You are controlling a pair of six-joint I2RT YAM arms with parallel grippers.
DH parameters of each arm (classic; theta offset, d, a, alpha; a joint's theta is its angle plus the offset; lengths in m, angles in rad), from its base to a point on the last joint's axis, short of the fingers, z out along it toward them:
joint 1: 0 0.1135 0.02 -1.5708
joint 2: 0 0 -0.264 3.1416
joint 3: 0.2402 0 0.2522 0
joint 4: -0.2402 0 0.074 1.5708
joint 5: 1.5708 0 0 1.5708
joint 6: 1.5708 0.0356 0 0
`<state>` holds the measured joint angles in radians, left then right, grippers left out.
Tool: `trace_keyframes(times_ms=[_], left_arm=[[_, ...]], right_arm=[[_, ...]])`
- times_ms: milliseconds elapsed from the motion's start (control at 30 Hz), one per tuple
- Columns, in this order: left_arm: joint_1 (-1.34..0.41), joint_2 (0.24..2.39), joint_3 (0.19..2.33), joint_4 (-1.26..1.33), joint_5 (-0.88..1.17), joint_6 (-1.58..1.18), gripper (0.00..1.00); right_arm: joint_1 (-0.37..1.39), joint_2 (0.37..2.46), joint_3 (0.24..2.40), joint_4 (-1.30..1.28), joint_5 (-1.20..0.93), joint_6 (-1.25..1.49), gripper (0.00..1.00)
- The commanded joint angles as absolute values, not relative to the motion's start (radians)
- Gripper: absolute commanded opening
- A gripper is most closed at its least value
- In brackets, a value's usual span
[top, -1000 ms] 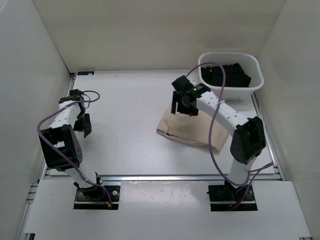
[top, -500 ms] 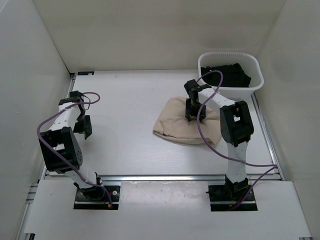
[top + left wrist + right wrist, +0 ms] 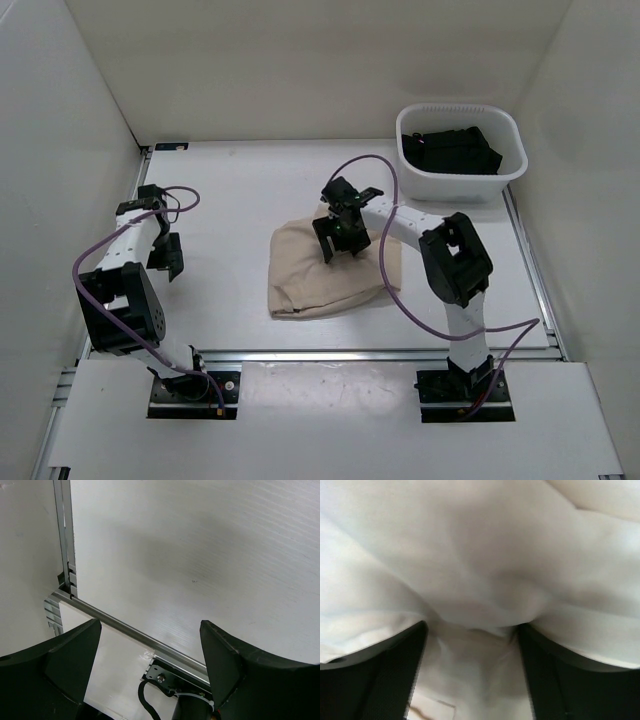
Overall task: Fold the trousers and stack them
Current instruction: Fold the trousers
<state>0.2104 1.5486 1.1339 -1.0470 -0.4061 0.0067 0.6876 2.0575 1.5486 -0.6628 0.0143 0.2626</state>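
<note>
The beige trousers lie folded into a bundle in the middle of the table. My right gripper is down on the bundle's upper right part with its fingers spread. In the right wrist view the cream fabric fills the frame and bulges between the two wide-apart fingers of the right gripper, which are not closed on it. My left gripper is open and empty at the table's left side, far from the trousers. The left wrist view shows the left gripper over bare table.
A white basket with black garments stands at the back right. White walls enclose the table on three sides. A metal rail runs along the near edge, and the right arm's purple cable hangs over the trousers.
My right gripper has come down on the trousers and moved left and nearer, and the bundle has slid left with it towards the table's middle. The left arm has hardly moved.
</note>
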Motion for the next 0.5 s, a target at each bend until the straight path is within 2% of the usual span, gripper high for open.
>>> trace_keyframes(times_ms=[0,67,167,200,267,300,333,400,433,467], left_arm=[[0.215,1.506,1.137,-1.046,-0.399,0.000,0.92],[0.215,1.516,1.149,-1.046,-0.399,0.000,0.92],[0.215,1.516,1.182,-1.046,-0.373,0.000,0.92],[0.215,1.506,1.198,-1.057,-0.356,0.000,0.92],[0.195,1.506,1.248,-1.057,-0.283,0.000,0.92],[0.180,1.496,1.268,-1.068,-0.249,0.000,0.92],[0.170,1.496,1.288,-1.068,-0.217,0.000,0.92],[0.152,1.496,1.341,-1.080,-0.137,0.000,0.92],[0.152,1.508,1.354,-1.080,-0.126,0.000,0.92],[0.152,1.508,1.364,-1.089,-0.126,0.000,0.92]], right_arm=[[0.675,1.991,1.534,-0.661,-0.028,0.268,0.86],[0.675,1.932,1.534,-0.670,0.005,0.287,0.92],[0.675,1.806,1.514,-0.670,0.102,0.359,0.92],[0.675,1.774,1.500,-0.670,0.139,0.380,0.90],[0.675,1.689,1.435,-0.683,0.216,0.440,0.81],[0.666,1.666,1.402,-0.683,0.216,0.458,0.75],[0.666,1.637,1.367,-0.683,0.216,0.489,0.60],[0.644,1.625,1.266,-0.683,0.200,0.515,0.41],[0.644,1.624,1.234,-0.674,0.184,0.541,0.22],[0.635,1.612,1.203,-0.673,0.172,0.552,0.16]])
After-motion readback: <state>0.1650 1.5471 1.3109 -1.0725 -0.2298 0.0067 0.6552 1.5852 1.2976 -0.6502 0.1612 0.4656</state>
